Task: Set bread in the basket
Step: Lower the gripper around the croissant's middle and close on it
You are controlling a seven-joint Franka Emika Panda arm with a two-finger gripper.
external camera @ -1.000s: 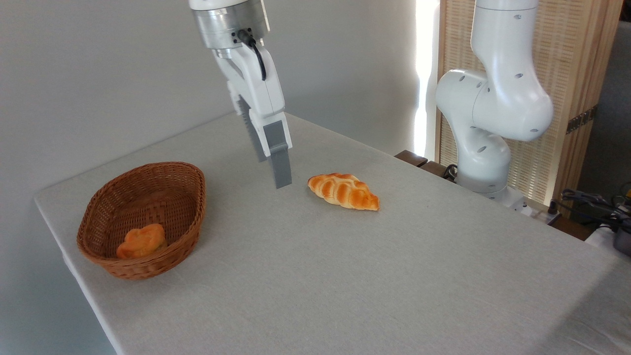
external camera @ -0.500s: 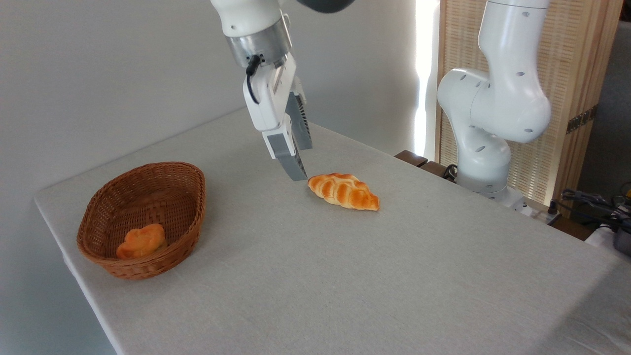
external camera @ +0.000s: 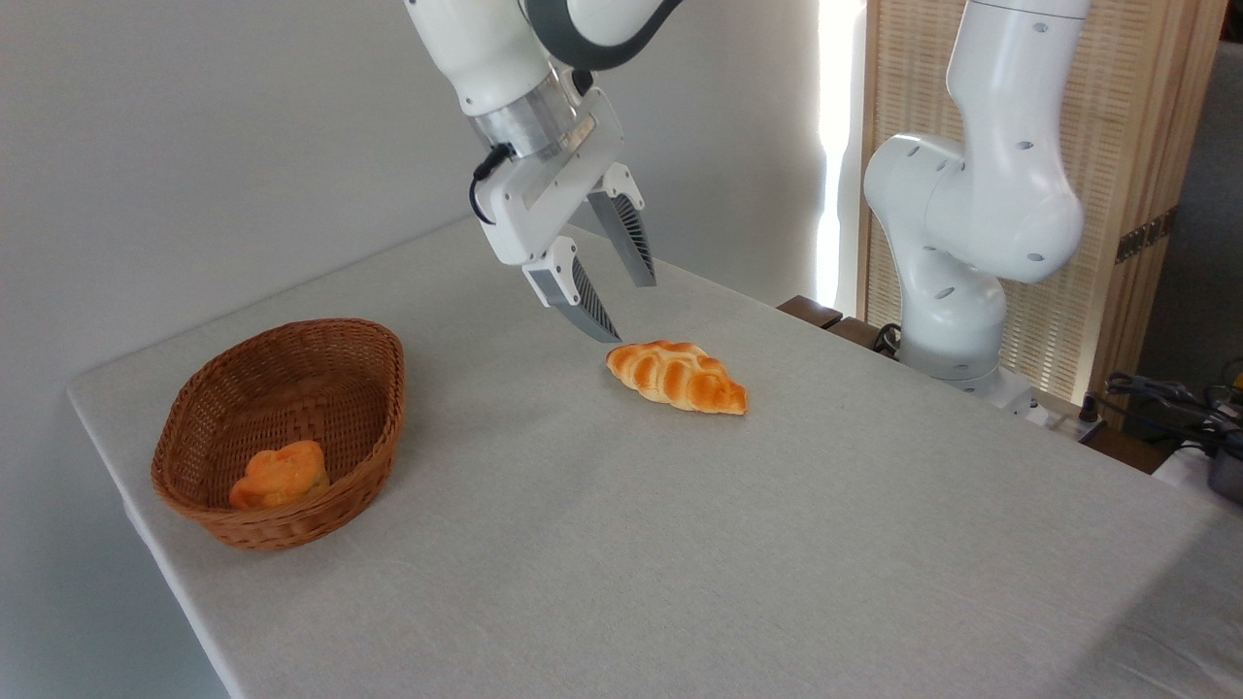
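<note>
Camera view: the gripper (external camera: 626,311), its two ribbed fingers spread apart and empty, hangs tilted just above the left end of the braided bread (external camera: 677,376) lying on the table (external camera: 680,544); well to the left, the basket (external camera: 223,519) holds a small bun (external camera: 279,474).

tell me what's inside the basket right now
One small orange bun lies inside the basket, near its front end. The rest of the floor looks bare, though the near wall hides a strip of it.
</note>
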